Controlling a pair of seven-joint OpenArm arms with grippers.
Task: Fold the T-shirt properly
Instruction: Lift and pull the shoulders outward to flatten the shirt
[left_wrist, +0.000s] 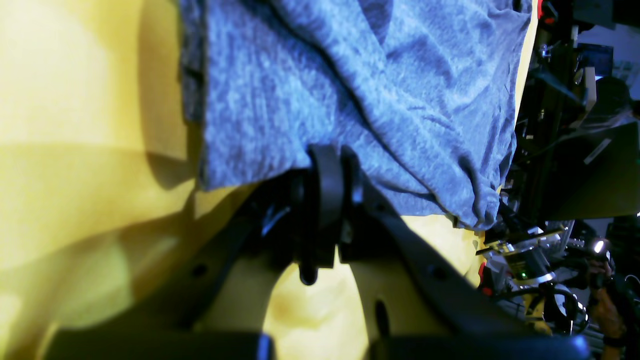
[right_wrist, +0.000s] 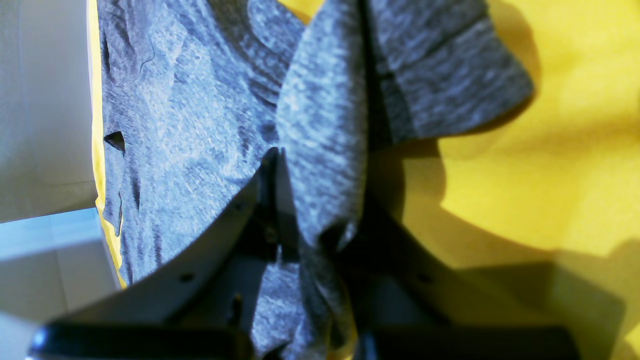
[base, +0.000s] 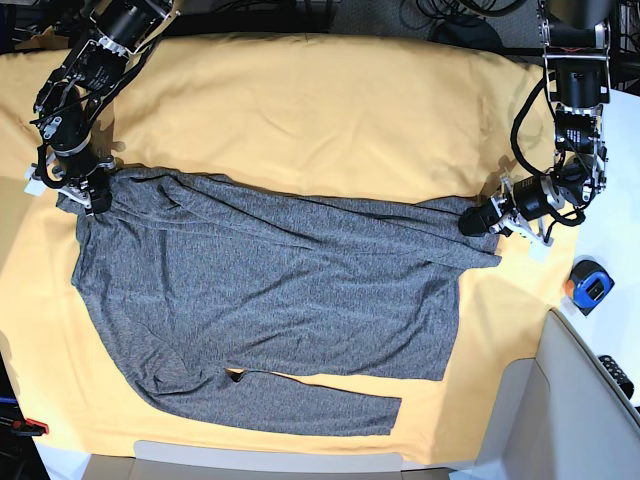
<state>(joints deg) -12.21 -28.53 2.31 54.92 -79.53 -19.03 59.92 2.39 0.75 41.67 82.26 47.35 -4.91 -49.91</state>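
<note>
The heather-grey T-shirt (base: 270, 290) lies spread flat on the yellow-orange sheet (base: 320, 110), with one long sleeve (base: 310, 400) stretched along its near edge. At the right of the base view my left gripper (base: 472, 222) is shut on the T-shirt's right corner. The left wrist view shows its black fingers (left_wrist: 325, 170) pinched together on the cloth's edge (left_wrist: 350, 75). At the left of the base view my right gripper (base: 98, 195) is shut on the T-shirt's far left corner. In the right wrist view a fold of grey knit (right_wrist: 320, 140) runs down between its fingers.
An orange and blue tape measure (base: 587, 285) lies off the sheet at the right edge. A white raised surface (base: 570, 400) fills the near right corner. Black cables (base: 450, 20) show at the near left edge. A small red item (base: 30, 427) sits at the near left.
</note>
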